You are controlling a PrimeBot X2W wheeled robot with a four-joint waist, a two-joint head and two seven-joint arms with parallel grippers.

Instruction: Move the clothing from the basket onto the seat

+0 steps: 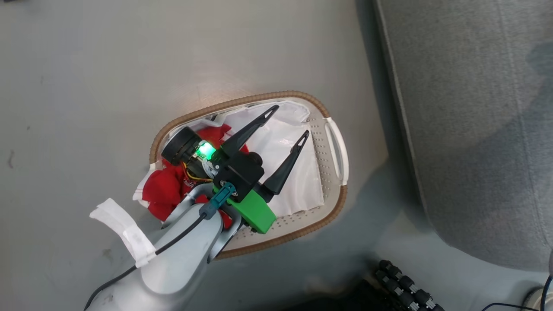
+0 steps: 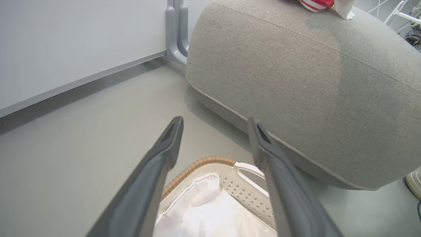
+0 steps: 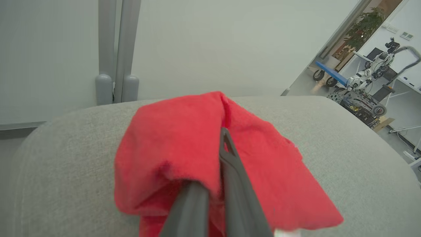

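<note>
The oval basket (image 1: 335,129) with its brown woven rim stands on the floor, with a white liner (image 1: 276,149) inside. Red clothing (image 1: 166,185) lies bunched at its left end, partly under my left arm. My left gripper (image 1: 290,121) hovers open over the liner with nothing between its fingers; in the left wrist view those fingers (image 2: 215,121) frame the basket's rim (image 2: 210,161) and the grey seat (image 2: 312,92). My right gripper (image 3: 213,164) is shut on a red piece of clothing (image 3: 177,141) that drapes over the seat (image 3: 345,141). This red-and-white piece (image 2: 315,4) rests on the seat's top.
The seat (image 1: 475,129) takes up the right side of the head view, close to the basket. A wall with a grey post (image 2: 176,29) stands behind it. A white shoe (image 2: 415,184) is on the floor by the seat. Another robot and equipment (image 3: 368,82) stand far off.
</note>
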